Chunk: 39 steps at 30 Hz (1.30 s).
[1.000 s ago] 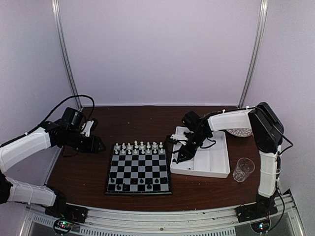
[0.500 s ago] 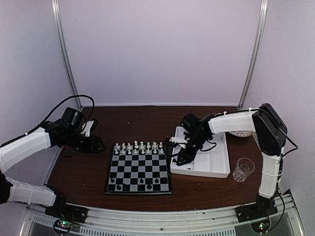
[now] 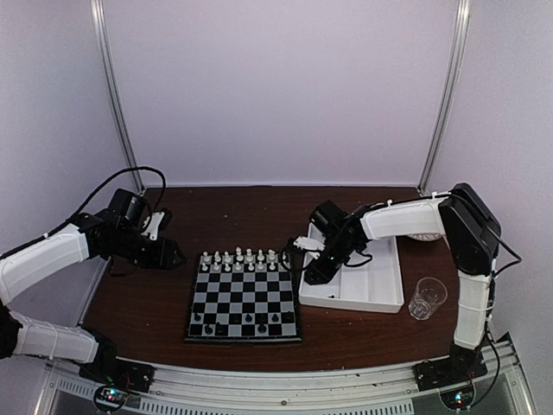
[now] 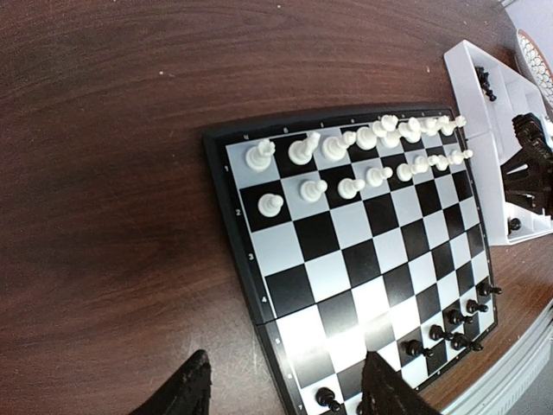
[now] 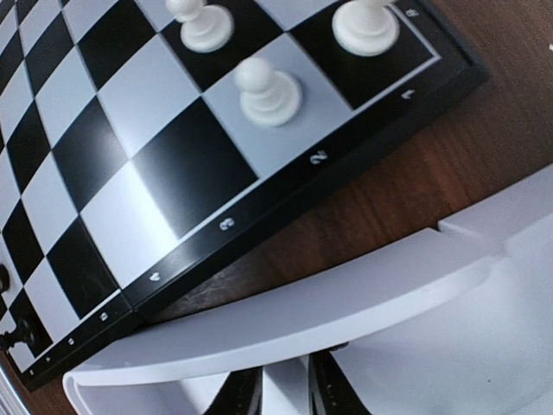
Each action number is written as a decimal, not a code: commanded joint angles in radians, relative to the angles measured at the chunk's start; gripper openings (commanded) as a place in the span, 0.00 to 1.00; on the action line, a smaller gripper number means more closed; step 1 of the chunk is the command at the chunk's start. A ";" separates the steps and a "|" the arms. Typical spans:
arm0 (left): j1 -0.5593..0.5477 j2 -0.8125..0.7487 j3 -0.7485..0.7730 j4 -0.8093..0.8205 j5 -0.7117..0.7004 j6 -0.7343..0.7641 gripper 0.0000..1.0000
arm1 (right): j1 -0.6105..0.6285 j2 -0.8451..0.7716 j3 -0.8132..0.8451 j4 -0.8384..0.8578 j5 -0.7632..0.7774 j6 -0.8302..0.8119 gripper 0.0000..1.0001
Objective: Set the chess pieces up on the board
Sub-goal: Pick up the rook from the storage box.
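Small black plastic chessmen (image 4: 486,82) lie in the white divided tray (image 3: 380,290), where the right fingers (image 3: 313,273) reach; whether they grip one I cannot tell. Left fingers (image 4: 194,389) stand open. Lift clear of the tray wall before crossing to the checked chessboard (image 3: 244,298).

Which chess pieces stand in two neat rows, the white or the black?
The tiny white plastic chess pieces, along the far edge of the flat black-and-grey checked board. The tiny black plastic pieces at the near edge are few, with gaps.
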 commanded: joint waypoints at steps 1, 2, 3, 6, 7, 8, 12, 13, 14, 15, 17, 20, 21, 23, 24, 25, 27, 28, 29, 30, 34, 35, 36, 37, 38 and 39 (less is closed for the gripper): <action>0.008 0.000 -0.006 0.046 0.010 -0.008 0.60 | -0.003 0.018 -0.014 0.001 0.109 0.056 0.26; 0.008 0.000 -0.008 0.046 0.010 -0.009 0.60 | -0.003 0.023 -0.009 0.000 0.080 0.058 0.28; 0.008 0.000 -0.009 0.046 0.010 -0.009 0.59 | -0.002 0.026 -0.008 0.001 0.057 0.063 0.29; 0.008 -0.001 -0.011 0.046 0.007 -0.009 0.60 | -0.002 0.029 -0.009 0.008 -0.006 0.071 0.34; 0.008 -0.001 -0.012 0.046 0.008 -0.009 0.60 | -0.003 0.030 -0.009 0.010 -0.040 0.076 0.35; 0.008 0.000 -0.012 0.046 0.008 -0.009 0.60 | -0.004 0.028 -0.010 0.014 -0.049 0.084 0.36; 0.008 0.008 -0.010 0.046 0.010 -0.008 0.60 | -0.006 0.010 -0.017 0.044 0.013 0.107 0.37; 0.008 0.010 -0.010 0.046 0.012 -0.008 0.60 | -0.009 0.010 -0.016 0.050 0.041 0.121 0.37; 0.008 0.011 -0.011 0.046 0.011 -0.010 0.60 | -0.012 0.013 -0.016 0.057 0.060 0.127 0.37; 0.008 0.013 -0.010 0.046 0.012 -0.010 0.60 | -0.015 0.020 -0.014 0.064 0.075 0.134 0.37; 0.008 0.018 -0.009 0.046 0.014 -0.010 0.60 | -0.016 0.043 -0.005 0.071 0.093 0.138 0.36; 0.008 0.021 -0.009 0.046 0.014 -0.010 0.60 | -0.016 0.083 0.021 0.056 0.114 0.139 0.29; 0.008 0.021 -0.008 0.046 0.014 -0.010 0.60 | -0.017 0.087 0.022 0.054 0.125 0.136 0.25; 0.008 0.020 -0.007 0.045 0.011 -0.009 0.60 | -0.024 0.076 0.011 0.053 0.142 0.131 0.21; 0.008 0.019 -0.007 0.043 0.009 -0.009 0.60 | -0.028 0.065 0.003 0.053 0.148 0.126 0.19; 0.008 0.020 -0.007 0.042 0.008 -0.007 0.60 | -0.034 0.050 -0.008 0.055 0.151 0.117 0.18; 0.008 0.021 -0.006 0.045 0.009 -0.007 0.60 | -0.045 0.027 -0.021 0.058 0.151 0.101 0.16; 0.008 0.024 -0.004 0.046 0.012 -0.007 0.60 | -0.049 0.022 -0.022 0.056 0.150 0.095 0.16; 0.008 0.027 -0.002 0.047 0.015 -0.007 0.60 | -0.052 0.022 -0.023 0.051 0.137 0.087 0.16; 0.008 0.028 -0.001 0.048 0.019 -0.005 0.60 | -0.053 0.022 -0.022 0.044 0.125 0.078 0.15; 0.008 0.033 0.002 0.052 0.027 -0.004 0.60 | -0.052 0.043 -0.017 0.013 0.083 0.060 0.17; 0.008 0.032 0.002 0.052 0.032 -0.003 0.60 | -0.051 0.051 -0.017 0.010 0.087 0.057 0.18; 0.008 0.031 0.001 0.055 0.042 -0.001 0.59 | -0.051 0.055 -0.017 0.006 0.097 0.057 0.20; 0.008 0.026 0.000 0.059 0.051 0.000 0.59 | -0.051 0.059 -0.017 0.004 0.110 0.056 0.24; 0.008 0.019 -0.003 0.067 0.058 0.001 0.59 | -0.052 0.061 -0.017 0.001 0.127 0.056 0.27; 0.008 0.012 -0.006 0.072 0.063 0.001 0.59 | -0.052 0.060 -0.017 -0.002 0.140 0.054 0.27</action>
